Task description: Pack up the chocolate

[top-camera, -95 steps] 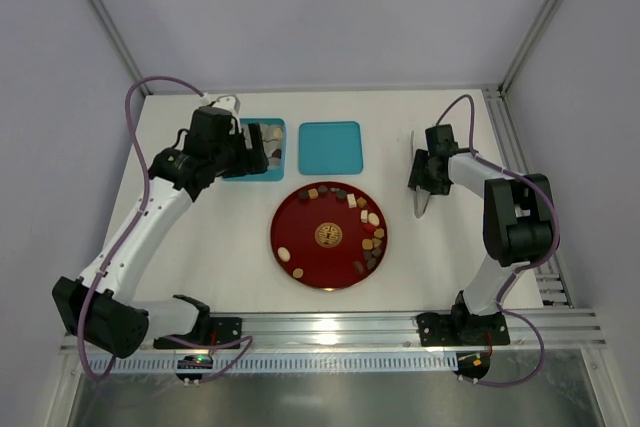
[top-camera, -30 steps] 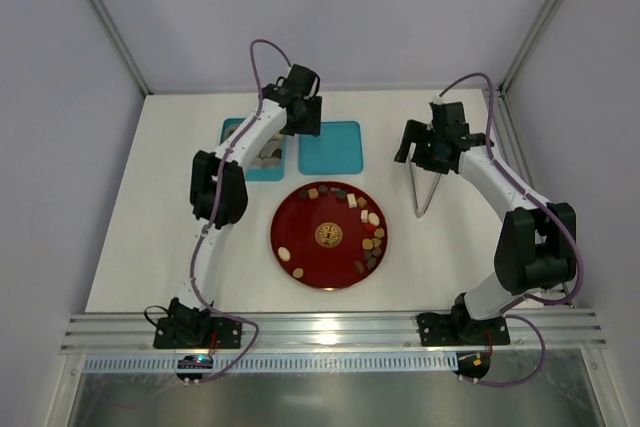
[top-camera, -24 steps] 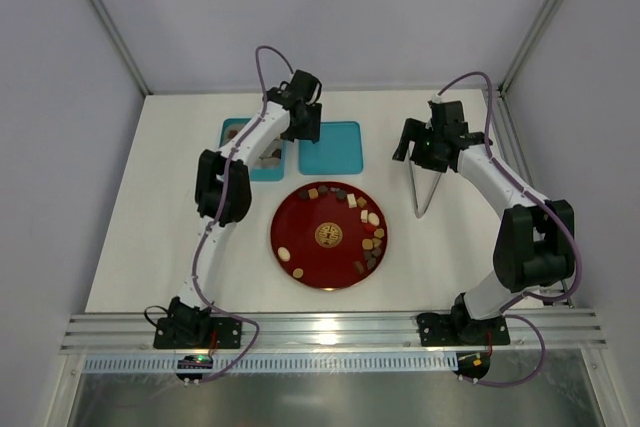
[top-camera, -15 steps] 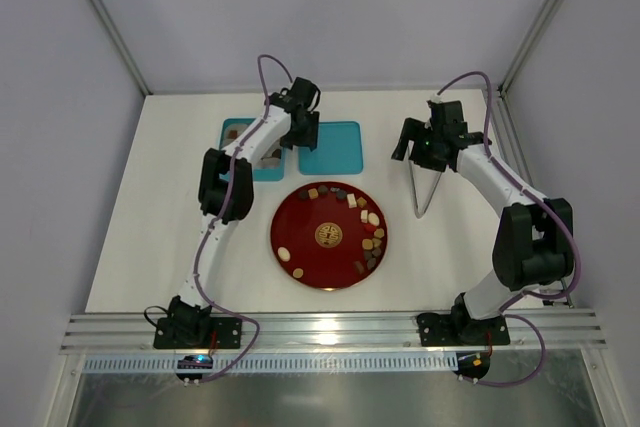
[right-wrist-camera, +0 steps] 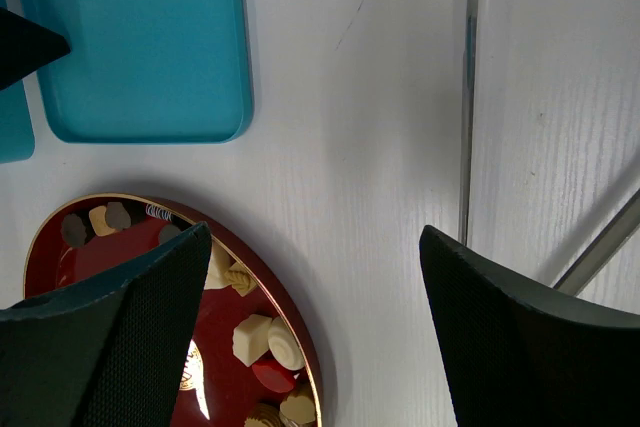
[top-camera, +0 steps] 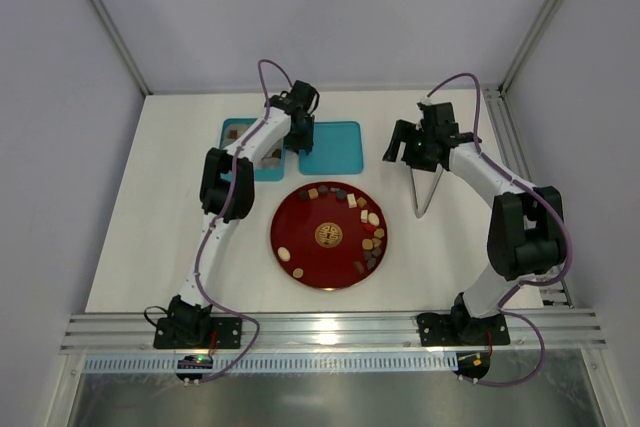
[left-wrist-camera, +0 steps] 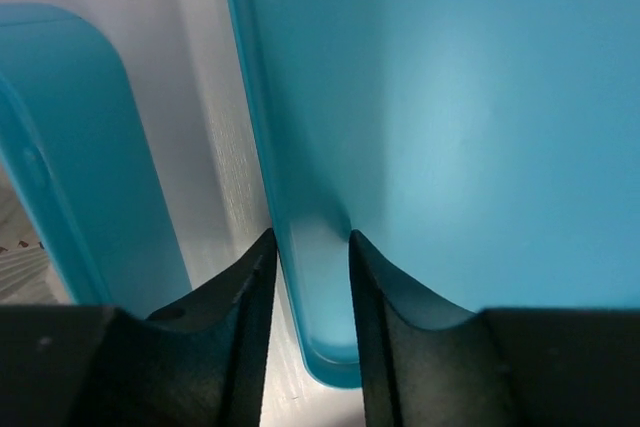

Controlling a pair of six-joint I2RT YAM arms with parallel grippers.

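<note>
Several pieces of chocolate [top-camera: 372,237] lie on a round red plate [top-camera: 310,242]; the right wrist view shows more chocolate [right-wrist-camera: 252,337] inside the plate's rim [right-wrist-camera: 311,368]. A few more pieces [top-camera: 270,156] sit in the teal box [top-camera: 250,169]. My left gripper [top-camera: 300,135] is down at the left edge of the flat teal lid [top-camera: 335,147]. In the left wrist view its jaws [left-wrist-camera: 310,247] are closing on the lid's rim [left-wrist-camera: 450,97], one finger outside and one inside. My right gripper [top-camera: 400,150] hovers open over bare table [right-wrist-camera: 312,237], between plate and tongs.
Metal tongs [top-camera: 425,192] lie on the table right of the plate, and both legs show in the right wrist view. The teal box [left-wrist-camera: 80,147] stands just left of the lid. White walls enclose the table.
The left gripper has narrowed onto the lid's left rim after moving well down and to the right. The right gripper has moved left, toward the lid and plate. The chocolate and the plate have not moved.
</note>
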